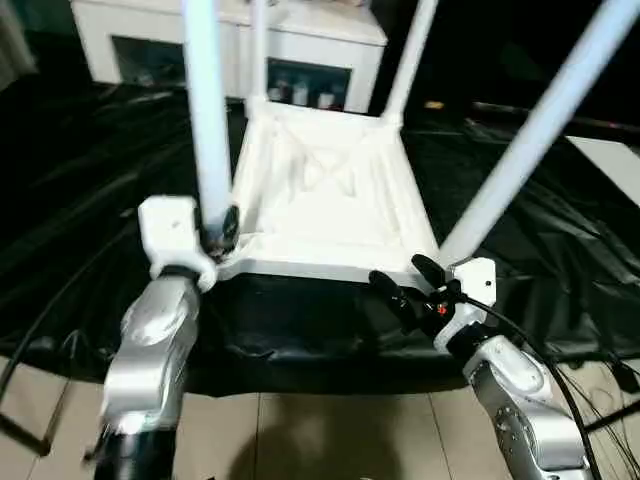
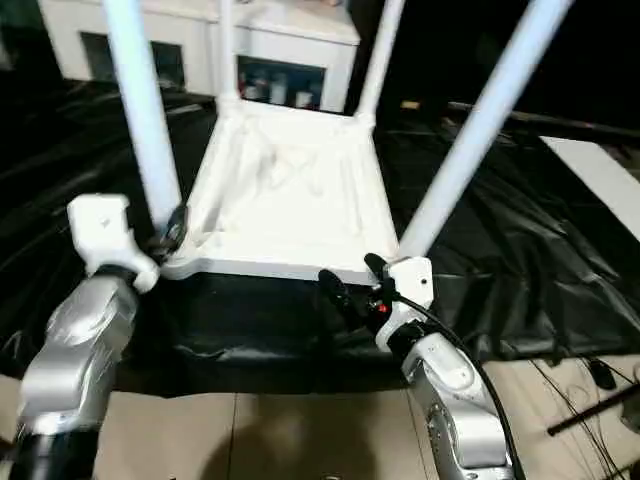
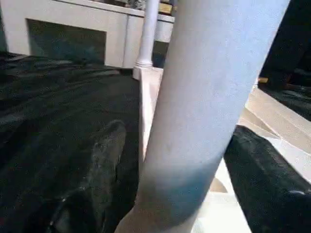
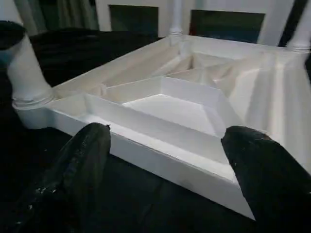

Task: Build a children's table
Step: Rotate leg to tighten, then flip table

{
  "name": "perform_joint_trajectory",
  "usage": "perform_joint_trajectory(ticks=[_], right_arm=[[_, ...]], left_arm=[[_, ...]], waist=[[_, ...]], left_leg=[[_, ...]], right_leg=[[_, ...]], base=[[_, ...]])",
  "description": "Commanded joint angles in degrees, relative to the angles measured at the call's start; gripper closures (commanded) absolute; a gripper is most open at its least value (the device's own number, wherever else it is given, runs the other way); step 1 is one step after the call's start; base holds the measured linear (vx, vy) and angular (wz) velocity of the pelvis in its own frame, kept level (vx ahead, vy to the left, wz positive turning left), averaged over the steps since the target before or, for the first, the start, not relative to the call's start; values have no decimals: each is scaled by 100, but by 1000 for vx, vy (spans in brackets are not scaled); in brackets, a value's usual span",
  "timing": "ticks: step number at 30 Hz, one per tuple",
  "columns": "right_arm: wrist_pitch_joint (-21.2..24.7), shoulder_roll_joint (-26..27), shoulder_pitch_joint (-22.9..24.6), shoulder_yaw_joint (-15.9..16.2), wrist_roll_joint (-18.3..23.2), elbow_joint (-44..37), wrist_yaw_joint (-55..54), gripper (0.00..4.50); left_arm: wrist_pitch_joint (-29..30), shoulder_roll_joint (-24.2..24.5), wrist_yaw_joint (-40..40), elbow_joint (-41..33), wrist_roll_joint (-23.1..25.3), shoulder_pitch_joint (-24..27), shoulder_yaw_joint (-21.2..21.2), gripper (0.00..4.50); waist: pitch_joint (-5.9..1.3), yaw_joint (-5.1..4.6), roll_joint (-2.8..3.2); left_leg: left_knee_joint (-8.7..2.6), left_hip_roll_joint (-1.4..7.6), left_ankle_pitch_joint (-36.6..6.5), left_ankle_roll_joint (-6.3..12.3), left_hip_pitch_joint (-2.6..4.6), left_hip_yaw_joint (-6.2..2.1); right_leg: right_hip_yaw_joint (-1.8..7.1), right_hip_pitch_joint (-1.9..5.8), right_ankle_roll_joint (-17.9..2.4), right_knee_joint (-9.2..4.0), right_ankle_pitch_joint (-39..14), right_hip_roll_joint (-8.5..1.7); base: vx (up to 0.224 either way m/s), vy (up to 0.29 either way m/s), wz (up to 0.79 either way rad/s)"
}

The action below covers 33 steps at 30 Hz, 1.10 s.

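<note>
The children's table [image 1: 320,190] lies upside down on the black sheet, its ribbed underside facing up and all its legs standing in the corner sockets. My left gripper [image 1: 218,232] straddles the base of the near-left leg [image 1: 205,100]. In the left wrist view that leg [image 3: 204,97] fills the space between the fingers [image 3: 97,160], with a gap on one side. My right gripper [image 1: 408,280] is open just in front of the table's near edge, beside the near-right leg [image 1: 530,130], holding nothing. The right wrist view looks past its fingers [image 4: 82,165] into the ribbed top [image 4: 170,107].
The black-sheeted work table [image 1: 80,180] extends on both sides. A white glass-door cabinet [image 1: 320,45] stands behind it. A white board [image 1: 610,160] lies at the right. Cables [image 1: 600,370] hang over the tiled floor [image 1: 330,430] in front.
</note>
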Motion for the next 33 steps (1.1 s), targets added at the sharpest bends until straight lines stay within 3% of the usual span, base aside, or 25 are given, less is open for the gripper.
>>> perform_joint_trajectory(ticks=[1, 9, 11, 14, 17, 21, 23, 24, 30, 33], right_arm=[[62, -79, -67, -65, 44, 11, 17, 47], [78, -93, -109, -41, 60, 45, 116, 47], [113, -94, -112, -33, 96, 42, 156, 47], [196, -92, -57, 17, 203, 15, 288, 47], [165, -34, 41, 21, 207, 47, 255, 47], [112, 180, 165, -71, 204, 124, 16, 47], [95, 265, 194, -98, 198, 164, -86, 47], [101, 290, 203, -104, 204, 173, -101, 20], [173, 454, 334, -50, 392, 107, -21, 3], [178, 563, 175, -174, 527, 223, -54, 0]], left_arm=[[-21, 7, -112, 199, -43, -118, -161, 124], [35, 14, -83, 549, -45, -337, -86, 173], [68, 0, -75, 509, -82, -309, -65, 206], [178, -89, 112, 328, -172, -190, 11, 213], [301, -254, 275, 133, -309, -53, 128, 226], [387, -575, 353, -27, -632, 81, 270, 229], [411, -722, 359, -21, -811, 58, 331, 229], [436, -766, 365, -27, -858, 42, 351, 229], [594, -1141, 541, 54, -1368, -206, 715, 229], [704, -1142, 403, 61, -1344, -299, 653, 229]], waist=[[-263, -4, 83], [-329, 13, 72], [-318, 14, 68], [-300, 19, 81], [-278, 8, 88], [-278, -4, 44], [-274, -9, 51], [-272, -9, 49], [-241, 17, 4], [-248, 5, 67]], left_leg=[[-640, 290, -1184, 198, -5, -61], [-551, 297, 24, 537, -37, -7], [-558, 301, -31, 566, -35, -2], [-580, 322, -329, 525, -30, -7], [-617, 343, -640, 341, -49, -19], [-614, 333, -630, 317, -74, -17], [-617, 333, -646, 305, -72, -15], [-618, 329, -691, 302, -67, -14], [-622, 321, -796, 318, -81, -5], [-633, 328, -771, 291, -81, -18]], right_leg=[[162, 154, -712, -382, -1671, -264], [151, 261, -1240, -228, -267, -283], [153, 265, -1263, -240, -363, -289], [151, 261, -1236, -273, -770, -297], [153, 255, -1138, -311, -1121, -304], [162, 255, -1034, -330, -1313, -313], [161, 241, -1014, -345, -1380, -306], [160, 232, -979, -353, -1454, -298], [158, 211, -900, -373, -1610, -299], [150, 205, -814, -374, -1529, -288]], base=[[0, 0, 0], [0, 0, 0], [0, 0, 0], [0, 0, 0], [0, 0, 0], [0, 0, 0], [0, 0, 0], [0, 0, 0], [0, 0, 0], [0, 0, 0]])
